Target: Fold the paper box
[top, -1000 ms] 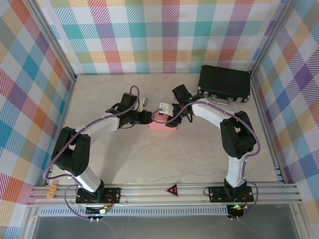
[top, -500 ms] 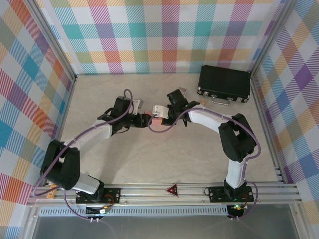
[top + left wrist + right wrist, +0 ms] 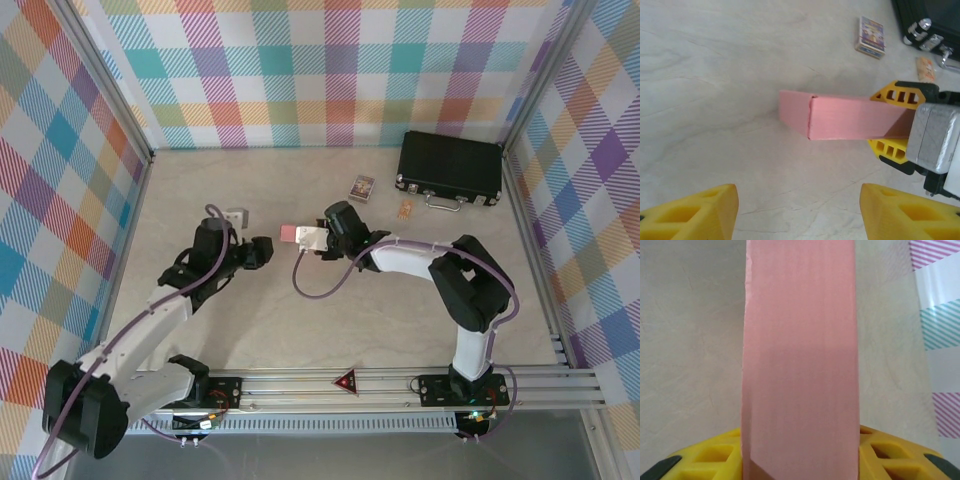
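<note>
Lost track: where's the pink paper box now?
Mid-table in the top view, the paper box is clamped in the right gripper, facing the open left gripper.

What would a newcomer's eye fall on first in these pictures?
The pink paper box, clamped at one end by the right gripper near the middle of the table. The left gripper faces it with open jaws, not touching. A black case lies at the far right corner.
</note>
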